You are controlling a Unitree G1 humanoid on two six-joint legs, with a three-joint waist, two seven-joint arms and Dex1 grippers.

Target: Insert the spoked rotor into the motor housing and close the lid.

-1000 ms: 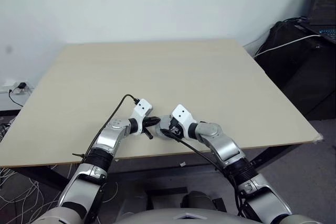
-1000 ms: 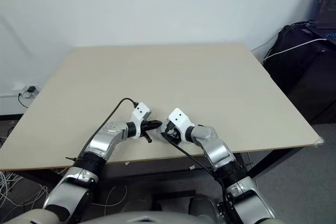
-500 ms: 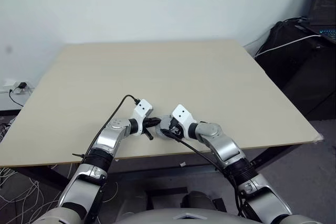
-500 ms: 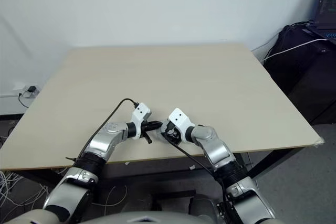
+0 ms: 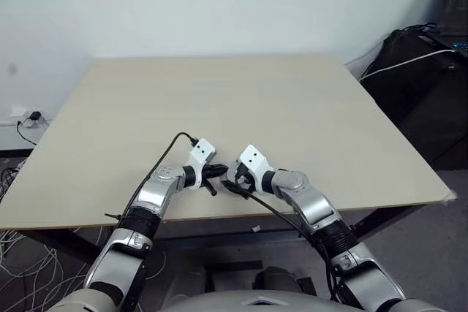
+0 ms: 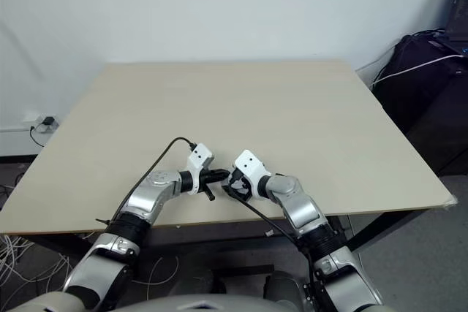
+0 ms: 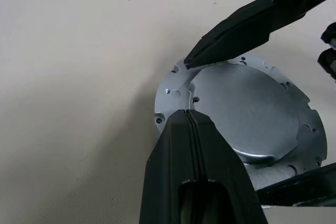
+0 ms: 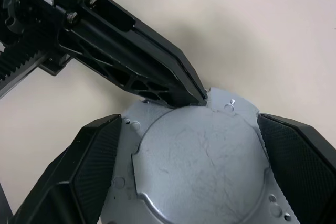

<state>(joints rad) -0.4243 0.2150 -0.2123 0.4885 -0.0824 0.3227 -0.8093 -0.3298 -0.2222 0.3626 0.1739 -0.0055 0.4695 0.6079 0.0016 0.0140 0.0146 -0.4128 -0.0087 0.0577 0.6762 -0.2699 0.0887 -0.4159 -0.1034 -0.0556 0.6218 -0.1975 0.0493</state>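
Near edge of the desk (image 5: 307,107): right pincer (image 8: 184,171) straddles the metal lid (image 8: 197,166), fingers (image 8: 94,166) wide, at the rim on both sides. Head views show little change from a second ago; it may have slackened, so the lid looks seated and being released. Left pincer (image 7: 189,121) shut, empty, tip touching the lid's left rim. Motor housing and spoked rotor lie hidden under the lid; full seating cannot be confirmed. Far desk bare.
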